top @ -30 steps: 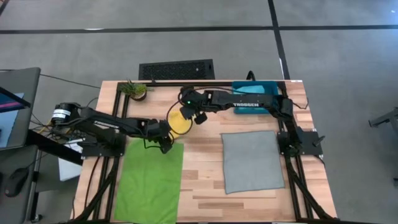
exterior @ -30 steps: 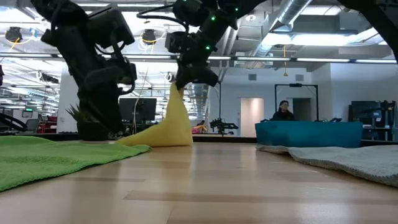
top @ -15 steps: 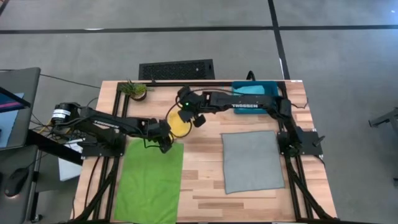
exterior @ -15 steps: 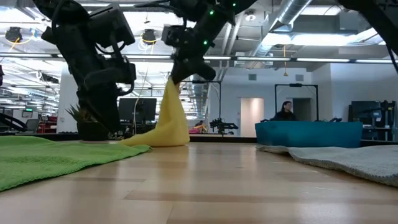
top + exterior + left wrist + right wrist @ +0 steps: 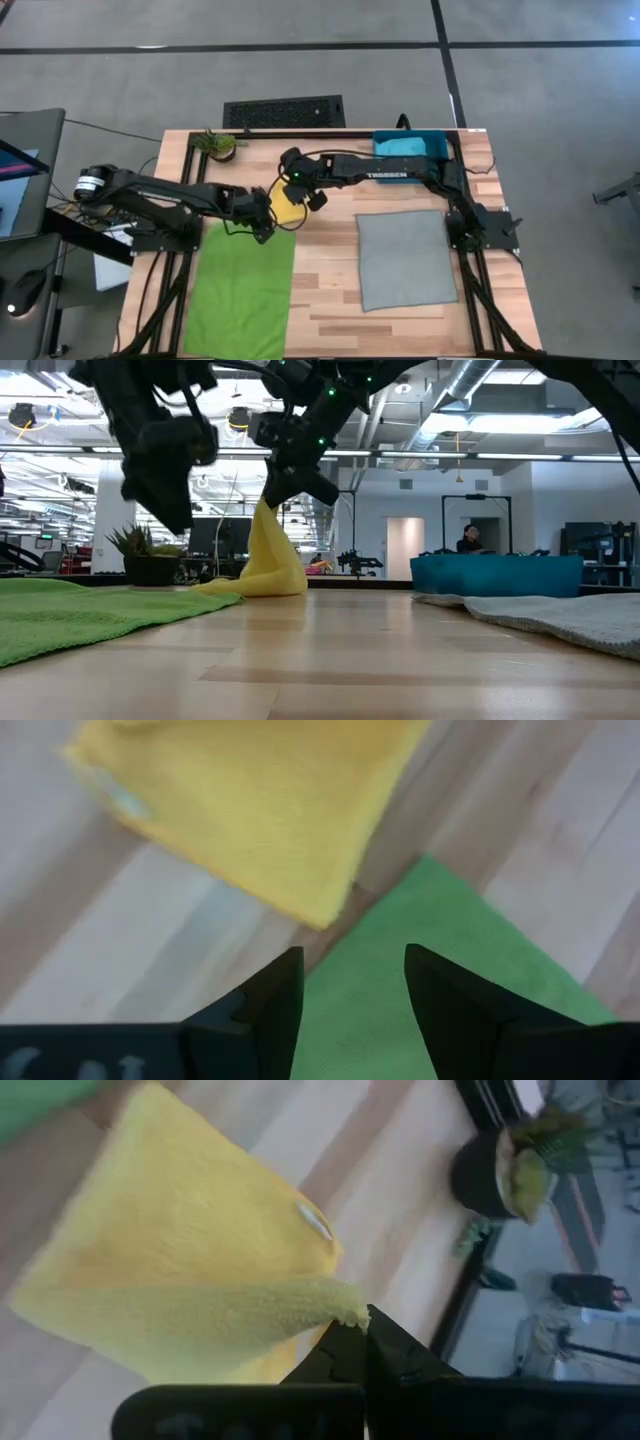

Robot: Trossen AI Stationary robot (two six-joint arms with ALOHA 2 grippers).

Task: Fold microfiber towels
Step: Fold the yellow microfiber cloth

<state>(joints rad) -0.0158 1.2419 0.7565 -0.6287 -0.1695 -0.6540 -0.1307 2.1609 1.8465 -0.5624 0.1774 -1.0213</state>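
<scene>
The yellow towel (image 5: 286, 206) lies at the table's middle-left, its lower part on the wood and one corner raised into a peak (image 5: 264, 520). My right gripper (image 5: 365, 1342) is shut on that corner, above the towel (image 5: 296, 184). My left gripper (image 5: 350, 992) is open and empty, up off the table over the green towel's far right corner (image 5: 440, 950), beside the yellow towel (image 5: 260, 810). The green towel (image 5: 240, 290) lies flat at the near left. The grey towel (image 5: 402, 258) lies flat on the right. The turquoise towel (image 5: 400, 144) lies in the teal bin (image 5: 436, 150). My right gripper pinches one corner of the yellow towel (image 5: 345, 1316) between its two shut fingers, coming from above. The corner is lifted clear and the cloth hangs from it in a slack cone (image 5: 268, 555). The rest of the towel (image 5: 170, 1260) lies on the table.
A small potted plant (image 5: 216, 144) stands at the far left corner. The teal bin stands at the far right edge. Bare wood (image 5: 325, 270) lies between the green and grey towels. A person (image 5: 466, 540) shows in the room beyond the table.
My right gripper has carried the yellow towel's raised corner toward the table's left edge; the peak has moved left while the towel's lower part has stayed on the table. My left gripper has risen from the table beside the yellow towel.
</scene>
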